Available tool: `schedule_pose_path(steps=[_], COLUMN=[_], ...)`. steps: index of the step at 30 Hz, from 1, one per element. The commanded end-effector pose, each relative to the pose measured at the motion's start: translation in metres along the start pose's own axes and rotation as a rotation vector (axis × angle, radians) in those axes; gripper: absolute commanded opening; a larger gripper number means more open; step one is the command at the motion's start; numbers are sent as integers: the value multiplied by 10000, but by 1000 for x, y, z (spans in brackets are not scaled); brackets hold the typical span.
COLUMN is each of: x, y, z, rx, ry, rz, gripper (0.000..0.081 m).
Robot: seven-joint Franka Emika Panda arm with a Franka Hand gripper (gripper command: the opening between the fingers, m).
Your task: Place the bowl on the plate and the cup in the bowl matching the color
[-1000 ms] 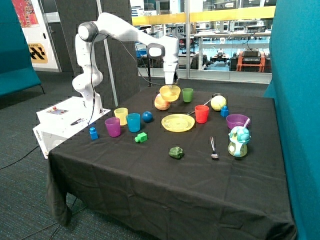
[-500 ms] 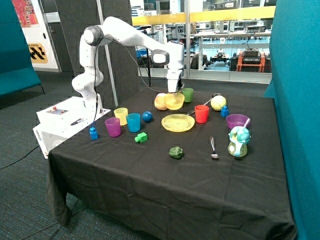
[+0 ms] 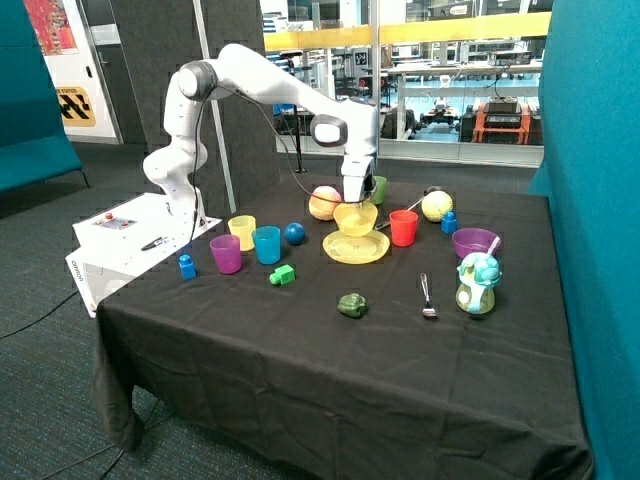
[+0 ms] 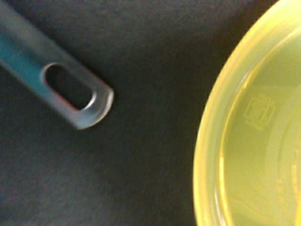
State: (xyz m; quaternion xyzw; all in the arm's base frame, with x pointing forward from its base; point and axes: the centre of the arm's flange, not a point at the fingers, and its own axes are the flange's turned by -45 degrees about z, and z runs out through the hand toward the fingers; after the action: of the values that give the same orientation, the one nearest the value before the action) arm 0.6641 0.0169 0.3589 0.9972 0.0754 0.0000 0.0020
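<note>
From the outside camera, the gripper (image 3: 357, 203) is clamped on the far rim of the one yellow bowl (image 3: 355, 217), which hangs tilted just above the back part of the single yellow plate (image 3: 356, 247); whether the bowl's underside touches the plate cannot be told. Five cups stand on the black table (image 3: 330, 350): the yellow cup (image 3: 242, 232), a purple cup (image 3: 226, 254) and a blue cup (image 3: 266, 244) bunched together near the robot-side edge, a green cup (image 3: 377, 189) behind the arm, and a red cup (image 3: 403, 227) just beside the plate. There is one purple bowl (image 3: 475, 243) by the far side edge, with a teal toy bottle (image 3: 477, 284) in front of it. A peach-coloured ball (image 3: 324, 202) sits just behind the held bowl, a blue ball (image 3: 294, 233) near the blue cup, a pale yellow ball (image 3: 437, 206) toward the back. Two blue blocks show, one (image 3: 187, 266) near the table's edge and one (image 3: 449, 222) by the pale ball; also one green block (image 3: 283, 274), one dark green pepper (image 3: 352, 305) and one metal spoon (image 3: 427, 296). The strip along the cloth's front edge is open room. In the wrist camera, the bowl's rim (image 4: 254, 136) fills one side above dark cloth, and a grey slotted handle (image 4: 70, 89) lies apart from it
</note>
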Motion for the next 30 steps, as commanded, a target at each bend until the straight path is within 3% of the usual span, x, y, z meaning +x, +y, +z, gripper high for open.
schedule_pose_path(steps=[1, 16, 30], x=[14, 21, 7], y=[12, 15, 14], z=[28, 49, 51], rx=[39, 39, 39], ry=[3, 4, 5], rz=[83, -142, -455], gripper=[0, 1, 507])
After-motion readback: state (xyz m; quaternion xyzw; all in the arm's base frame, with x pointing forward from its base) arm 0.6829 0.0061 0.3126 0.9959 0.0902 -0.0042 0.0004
